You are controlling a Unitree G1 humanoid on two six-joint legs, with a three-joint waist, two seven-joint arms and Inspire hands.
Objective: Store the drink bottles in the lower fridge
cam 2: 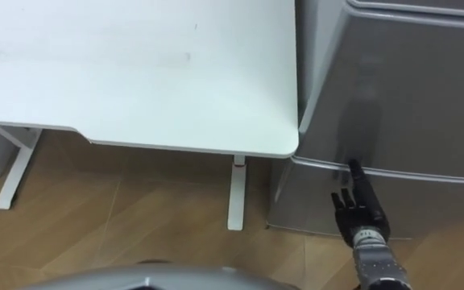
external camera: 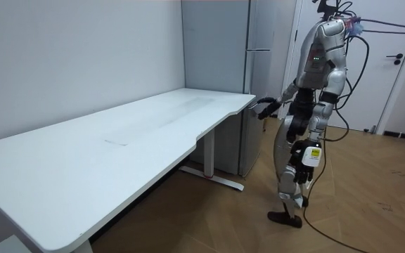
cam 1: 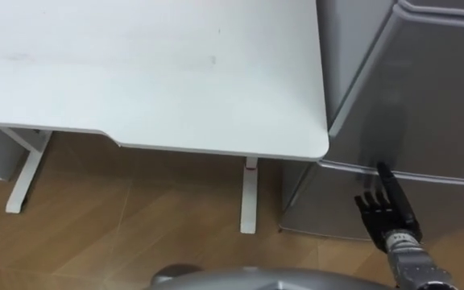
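Observation:
A grey fridge (external camera: pixel 248 84) stands shut at the right end of the white table (cam 1: pixel 176 80). A seam divides its upper door (cam 1: pixel 425 97) from its lower door (cam 1: pixel 321 205). My right hand (cam 1: pixel 385 211) reaches in from the lower right, open and holding nothing. Its straight fingers (cam 2: pixel 354 173) point up at the seam along the top edge of the lower door. In the room view I stand facing the fridge with that right hand (external camera: pixel 266 105) stretched out. My left hand (external camera: pixel 306 158) hangs relaxed by my thigh.
The table's rounded corner (cam 1: pixel 316 149) nearly touches the fridge's side. A white table leg (cam 1: pixel 250 197) stands on the wooden floor just left of the fridge. White doors (external camera: pixel 392 63) are behind me in the room view.

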